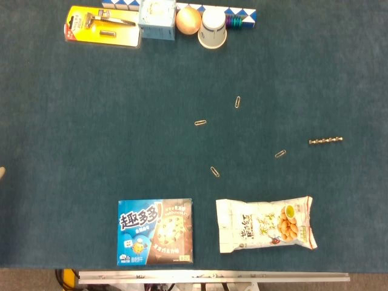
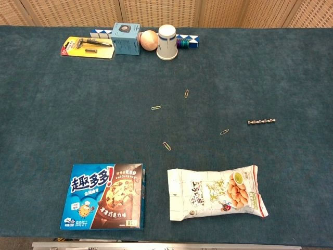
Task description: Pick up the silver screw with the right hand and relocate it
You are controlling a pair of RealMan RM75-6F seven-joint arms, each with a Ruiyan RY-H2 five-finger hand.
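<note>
The silver screw is a short, threaded, bead-like rod lying flat on the dark teal table cloth, right of centre and pointing left to right. The chest view shows the same screw alone on the cloth, with nothing touching it. Only a fingertip of my left hand appears, at the left edge of the head view, and no arm reaches over the table.
Several paper clips lie scattered left of the screw. A blue cookie box and a snack bag sit near the front edge. A razor pack, small box, round brown ball and paper cup line the back. A pale sliver shows at the left border.
</note>
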